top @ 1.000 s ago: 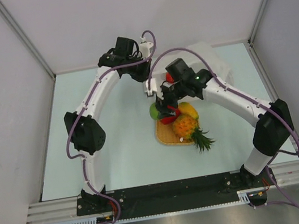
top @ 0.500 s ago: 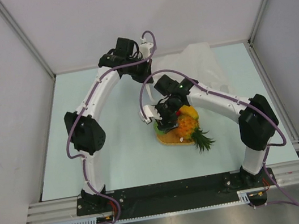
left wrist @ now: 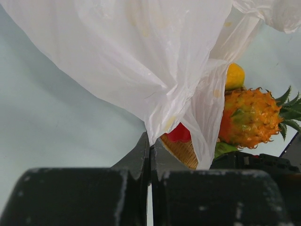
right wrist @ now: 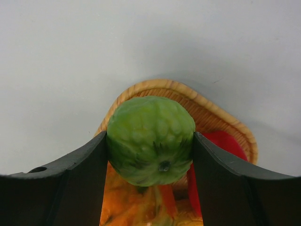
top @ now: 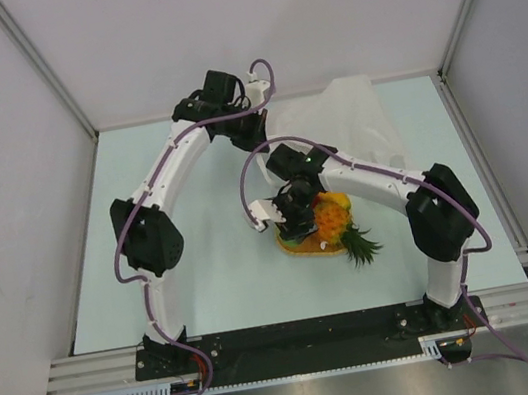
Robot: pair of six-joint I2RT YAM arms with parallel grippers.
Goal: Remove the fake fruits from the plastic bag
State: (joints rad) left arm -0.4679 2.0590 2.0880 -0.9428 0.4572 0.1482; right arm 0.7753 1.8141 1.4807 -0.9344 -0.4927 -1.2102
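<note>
My right gripper [right wrist: 150, 141] is shut on the bumpy green fruit [right wrist: 150, 136], held just above the left end of the orange woven tray [right wrist: 188, 92]. A red piece [right wrist: 225, 141] lies on the tray below it. In the top view the right gripper [top: 290, 216] is over the tray [top: 300, 245], next to the pineapple [top: 332, 221] and the mango [top: 338, 199]. My left gripper [left wrist: 150, 147] is shut on a fold of the white plastic bag [left wrist: 141, 56], which hangs in front of the pineapple [left wrist: 247, 117], the mango [left wrist: 234, 75] and a red piece [left wrist: 180, 134]. The bag [top: 358, 121] lies at the back.
The right arm's purple cable [top: 247, 185] loops left of the tray. The left arm [top: 172, 162] arches along the table's left side. Grey walls close the table at the back and on both sides.
My right gripper has moved from the tray's far side toward its near left end, still shut on the green fruit. The left arm has hardly moved.
</note>
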